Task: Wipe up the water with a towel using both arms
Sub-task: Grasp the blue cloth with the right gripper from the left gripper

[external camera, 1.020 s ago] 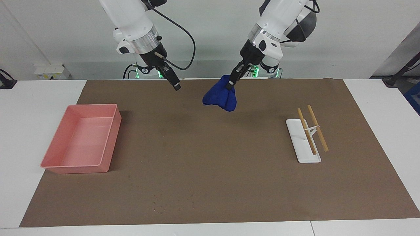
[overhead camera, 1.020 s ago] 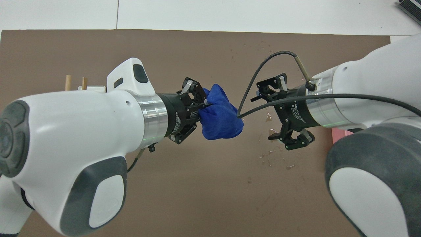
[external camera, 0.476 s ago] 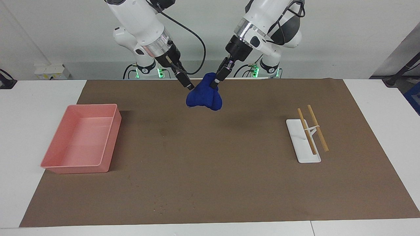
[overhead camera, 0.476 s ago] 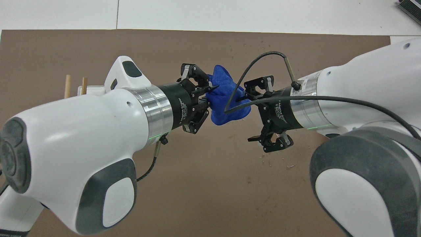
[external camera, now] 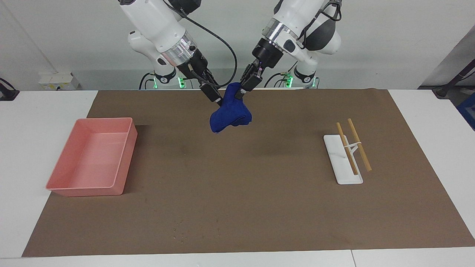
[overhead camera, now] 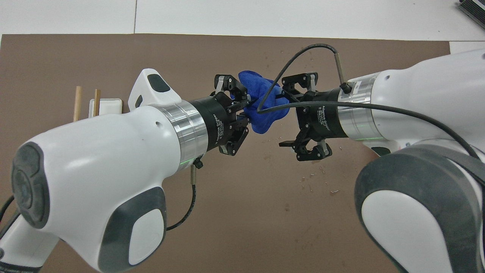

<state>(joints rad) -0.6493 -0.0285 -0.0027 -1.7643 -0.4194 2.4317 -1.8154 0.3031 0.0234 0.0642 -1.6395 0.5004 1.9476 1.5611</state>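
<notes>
Facing view: left gripper (external camera: 240,93) pinches towel (external camera: 230,115) aloft; right gripper (external camera: 216,100), spread, should clamp cloth squarely before release.

A brown mat (external camera: 245,193) covers most of a white table (external camera: 41,111). A shallow pink tray (external camera: 128,155) sits on the mat toward the right arm's end. Toward the left arm's end, two wooden chopsticks (external camera: 359,145) lean side by side across a small rack on a white rectangular stand (external camera: 339,170). Scattered water droplets (overhead camera: 314,178) speckle the mat.
</notes>
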